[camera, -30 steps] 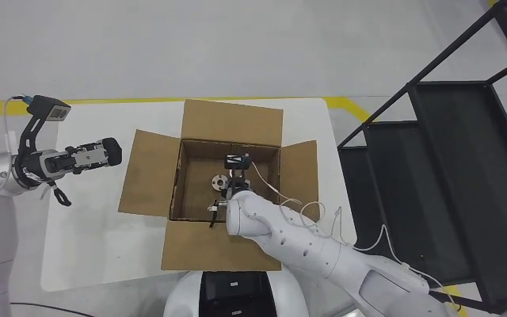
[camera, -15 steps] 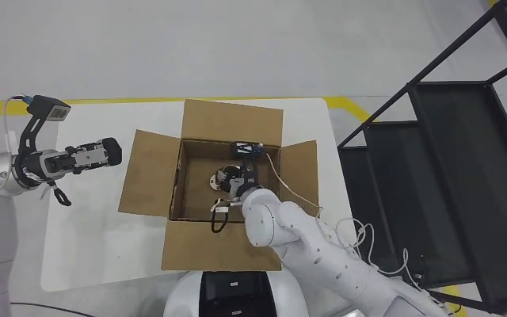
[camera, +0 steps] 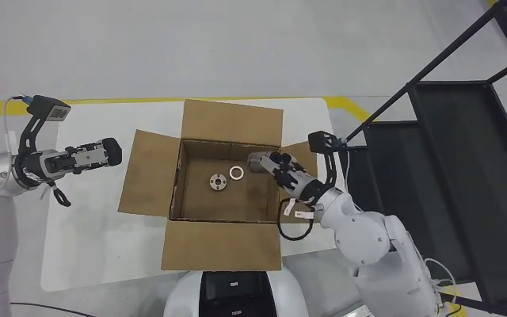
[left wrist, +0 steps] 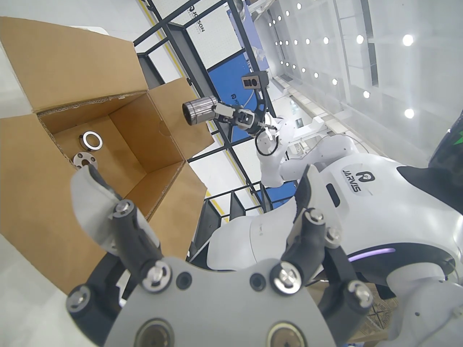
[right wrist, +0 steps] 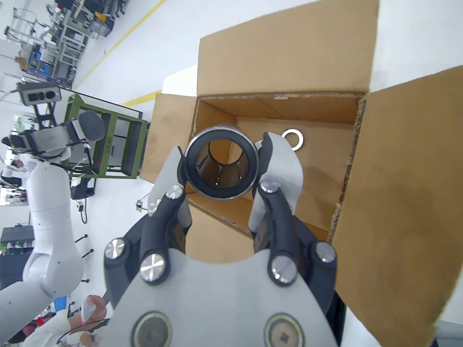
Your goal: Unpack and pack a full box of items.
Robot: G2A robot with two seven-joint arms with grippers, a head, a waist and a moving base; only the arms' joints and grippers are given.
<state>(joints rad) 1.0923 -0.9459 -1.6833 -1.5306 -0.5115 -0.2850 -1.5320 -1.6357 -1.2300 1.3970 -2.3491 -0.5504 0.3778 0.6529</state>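
Note:
An open cardboard box point(camera: 230, 127) stands in the middle of the white table. On its floor lie a flat metal ring point(camera: 236, 172) and a round metal flange point(camera: 214, 182). My right gripper point(camera: 264, 164) hovers above the box's right side, shut on a hollow metal cylinder point(right wrist: 220, 162), which lies sideways between the fingers. The left wrist view shows that cylinder point(left wrist: 199, 110) well above the box rim, with the ring point(left wrist: 92, 140) and flange point(left wrist: 85, 160) below. My left gripper point(camera: 111, 150) is open and holds nothing, over the table left of the box.
The four box flaps point(camera: 146, 173) are folded outward. A black metal shelf rack stands just right of the table. Bare table surface point(camera: 87, 238) lies left of and in front of the box.
My right arm has lifted out of the box with the cylinder and swung to the box's right side, uncovering the ring and flange. The left arm has not moved.

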